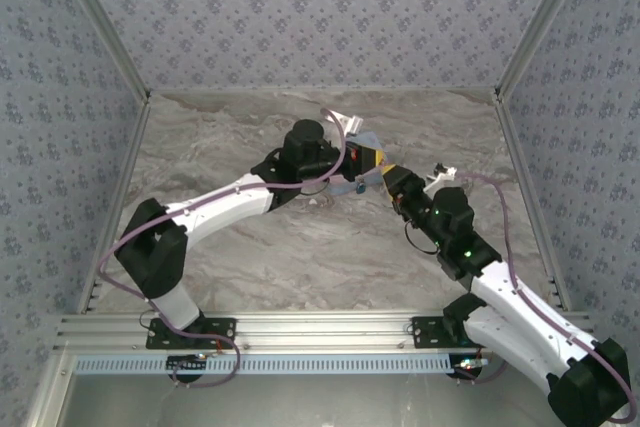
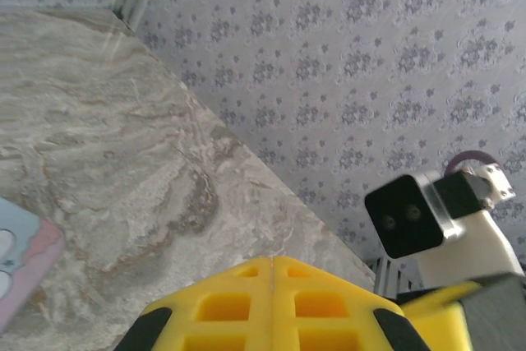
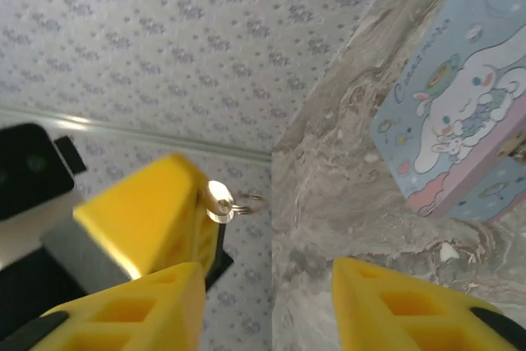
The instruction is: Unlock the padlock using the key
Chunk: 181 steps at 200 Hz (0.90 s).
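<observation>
While right tool point(image 3: 267, 275) gapes | left tool point(image 2: 272, 273) clamped on key point(image 3: 219, 199) | ringed end juts sideways

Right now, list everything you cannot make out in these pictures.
1. Small metal piece poking from the left gripper, right wrist view: blurred and too small to tell key from shackle.
2. Tin, left wrist view: cut off by the left edge, with just a corner inside the frame.
3. Spot beside the tin, top view: both wrists crowd over it, so the padlock cannot be picked out there.
</observation>
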### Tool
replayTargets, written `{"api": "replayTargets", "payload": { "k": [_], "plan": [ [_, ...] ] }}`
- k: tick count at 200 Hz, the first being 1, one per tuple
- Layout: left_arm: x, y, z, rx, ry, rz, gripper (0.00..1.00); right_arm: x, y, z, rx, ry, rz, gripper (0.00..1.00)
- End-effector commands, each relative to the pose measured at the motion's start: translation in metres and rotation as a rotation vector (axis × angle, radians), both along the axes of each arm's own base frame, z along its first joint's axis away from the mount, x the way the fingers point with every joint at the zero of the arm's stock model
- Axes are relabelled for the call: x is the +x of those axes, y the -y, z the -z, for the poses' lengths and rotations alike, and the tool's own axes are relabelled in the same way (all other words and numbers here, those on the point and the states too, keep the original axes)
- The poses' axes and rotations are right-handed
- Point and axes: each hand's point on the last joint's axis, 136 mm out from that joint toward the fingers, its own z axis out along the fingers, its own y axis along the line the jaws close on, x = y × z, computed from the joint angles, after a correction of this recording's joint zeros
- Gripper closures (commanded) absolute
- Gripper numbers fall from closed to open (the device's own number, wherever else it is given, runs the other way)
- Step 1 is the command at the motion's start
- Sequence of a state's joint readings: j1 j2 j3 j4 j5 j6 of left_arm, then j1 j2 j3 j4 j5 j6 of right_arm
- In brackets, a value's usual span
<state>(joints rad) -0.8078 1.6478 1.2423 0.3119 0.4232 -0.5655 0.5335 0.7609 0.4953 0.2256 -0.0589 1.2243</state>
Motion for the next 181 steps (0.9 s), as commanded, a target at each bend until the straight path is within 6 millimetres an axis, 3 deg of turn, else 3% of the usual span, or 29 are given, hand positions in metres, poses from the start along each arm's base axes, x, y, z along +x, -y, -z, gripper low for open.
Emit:
{"api": "replayTargets", "payload": {
  "k": [1,25,53,87,137,181],
  "plan": [
    [-0.003,-0.016,-0.025,0.005,0.084,0.020,1.00,-0.013,-0.013,-0.021,-0.192,0.166,-0.148,0.46],
    [-0.005,-0.028,-0.031,0.072,0.137,0.052,1.00,-0.021,-0.012,-0.025,-0.295,0.260,-0.231,0.36],
    [-0.014,-0.039,-0.042,0.149,0.225,0.100,1.00,-0.027,-0.006,-0.042,-0.337,0.415,-0.312,0.18],
    [-0.033,-0.050,-0.054,0.192,0.318,0.168,1.00,-0.041,-0.004,-0.067,-0.399,0.621,-0.436,0.10],
    [-0.056,-0.051,-0.075,0.144,0.354,0.270,1.00,-0.068,-0.019,-0.097,-0.388,0.815,-0.590,0.10],
    [-0.066,-0.049,-0.085,0.115,0.366,0.327,1.00,-0.069,-0.033,-0.100,-0.384,0.860,-0.637,0.24]
  ]
}}
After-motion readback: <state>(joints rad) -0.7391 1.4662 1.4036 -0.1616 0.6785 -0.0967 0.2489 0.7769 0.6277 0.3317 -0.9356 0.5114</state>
